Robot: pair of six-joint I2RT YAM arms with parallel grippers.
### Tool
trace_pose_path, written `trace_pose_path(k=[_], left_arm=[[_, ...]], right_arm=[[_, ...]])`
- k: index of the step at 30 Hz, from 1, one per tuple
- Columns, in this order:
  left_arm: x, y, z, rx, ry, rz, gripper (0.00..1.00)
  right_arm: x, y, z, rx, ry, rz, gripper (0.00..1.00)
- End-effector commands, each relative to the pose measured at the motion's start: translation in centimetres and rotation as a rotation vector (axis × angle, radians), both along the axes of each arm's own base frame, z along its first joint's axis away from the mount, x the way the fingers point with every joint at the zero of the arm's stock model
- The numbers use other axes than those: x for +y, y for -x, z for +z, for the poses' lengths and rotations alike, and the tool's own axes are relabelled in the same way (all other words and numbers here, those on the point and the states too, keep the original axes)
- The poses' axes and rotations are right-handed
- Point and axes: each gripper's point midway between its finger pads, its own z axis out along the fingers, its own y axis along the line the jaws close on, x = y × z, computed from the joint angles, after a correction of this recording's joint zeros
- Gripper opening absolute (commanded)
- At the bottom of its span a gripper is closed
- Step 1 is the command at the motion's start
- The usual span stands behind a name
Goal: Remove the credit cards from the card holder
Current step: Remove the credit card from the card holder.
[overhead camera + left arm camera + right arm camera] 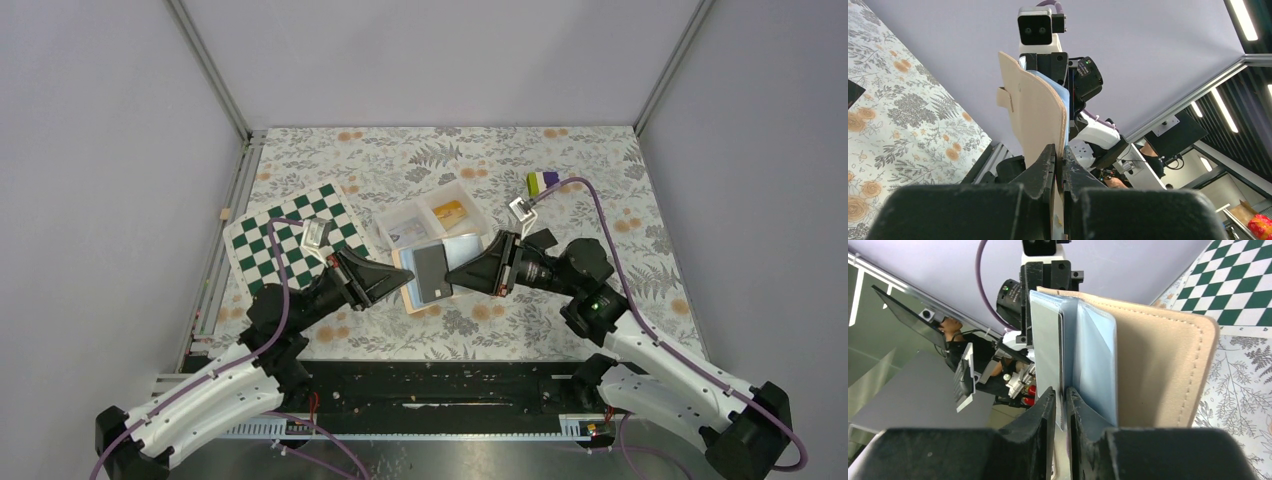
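Note:
The card holder [465,248] is held up off the table between my two grippers, open, with pale blue panels and a tan cover. My left gripper [408,272] is shut on its tan edge, as the left wrist view shows [1059,152] with the holder [1033,110] standing up from the jaws. My right gripper [452,275] is shut on a thin pale credit card [1045,345] that sticks out beside the holder's blue panel [1095,355] and tan cover [1158,370]. From above this card looks like a dark rectangle [430,272].
A white two-compartment tray [413,207] lies just behind the holder, with a pale card [408,235] in its left part and an orange card [449,211] in its right. A green-and-white chequered board [285,245] lies at left. A purple-and-white block [543,181] lies at back right.

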Motion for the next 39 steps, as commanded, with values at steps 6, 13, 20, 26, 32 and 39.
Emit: trace_pose_path(k=[6,13,20,26,32,39], left_arm=[[-0.4,0.5,0.7,-0.005,0.036,-0.043,0.0],[-0.3,0.6,1.1,0.005,0.075,-0.061,0.0],[0.2,0.4,1.2,0.011,0.09,-0.06,0.0],[0.3,0.4,1.3,0.012,0.1,-0.067,0.0],[0.4,0.2,1.3,0.009,0.093,-0.069,0.0],[0.6,-0.1,0.7,0.022,0.076,-0.063,0.0]], right_arm=[[-1.3,2.0,4.2,-0.071,-0.162,0.094,0.0],[-1.9,1.2,3.8,-0.048,-0.161,0.073,0.0],[-2.5,0.2,2.8,-0.014,-0.123,0.052,0.0],[-2.7,0.1,2.6,0.0,-0.116,0.056,0.0],[-2.9,-0.6,2.2,0.023,-0.099,0.038,0.0],[-3.7,-1.5,2.1,0.032,-0.087,-0.003,0.0]])
